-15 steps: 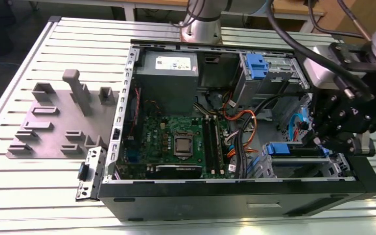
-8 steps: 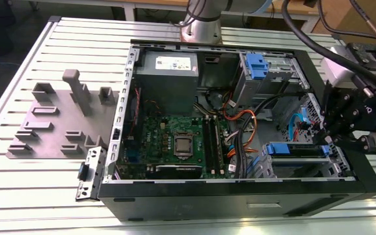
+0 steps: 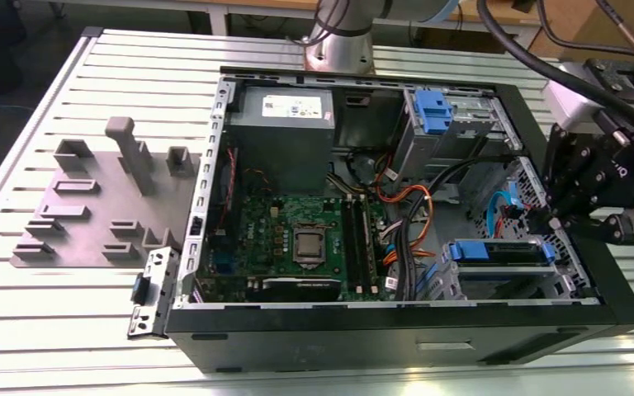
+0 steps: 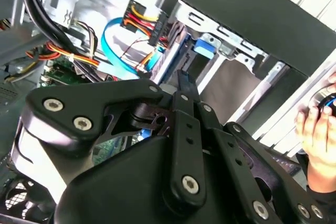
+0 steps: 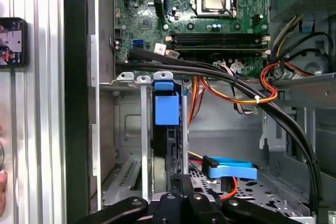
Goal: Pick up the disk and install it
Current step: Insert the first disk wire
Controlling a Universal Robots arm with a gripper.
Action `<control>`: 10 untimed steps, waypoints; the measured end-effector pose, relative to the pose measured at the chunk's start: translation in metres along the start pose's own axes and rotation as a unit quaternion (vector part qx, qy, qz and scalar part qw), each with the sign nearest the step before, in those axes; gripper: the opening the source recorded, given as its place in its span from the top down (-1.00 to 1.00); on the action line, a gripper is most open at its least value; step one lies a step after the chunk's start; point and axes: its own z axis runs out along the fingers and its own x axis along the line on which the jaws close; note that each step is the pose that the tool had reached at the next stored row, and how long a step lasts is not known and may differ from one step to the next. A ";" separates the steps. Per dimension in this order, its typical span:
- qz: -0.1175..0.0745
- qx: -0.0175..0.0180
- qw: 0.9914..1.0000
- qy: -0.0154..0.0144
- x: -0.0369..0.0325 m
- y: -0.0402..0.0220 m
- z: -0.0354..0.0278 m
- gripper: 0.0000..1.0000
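1. No word, number or sign can be made out for certain in any view.
2. A white sticker (image 3: 293, 105) sits on the grey power supply (image 3: 284, 140) at the far wall of the computer case (image 3: 350, 346). It carries dark print that is too small to read.
3. The green circuit board (image 5: 210, 24) on the floor of the case has fine pale markings around its sockets. None can be read.
4. The disk (image 5: 167, 109) stands in the drive cage inside the case. Its blue bracket shows no readable lettering.
5. A small screen (image 5: 11, 41) outside the case wall shows a coloured picture with no readable text.
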 end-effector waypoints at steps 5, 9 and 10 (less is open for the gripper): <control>0.000 -0.003 1.000 0.000 -0.0045 -0.0116 0.0006 0.79; 0.000 -0.005 1.000 0.000 -0.0095 -0.0153 0.0007 0.79; 0.000 -0.005 1.000 0.000 -0.0110 -0.0153 0.0007 0.79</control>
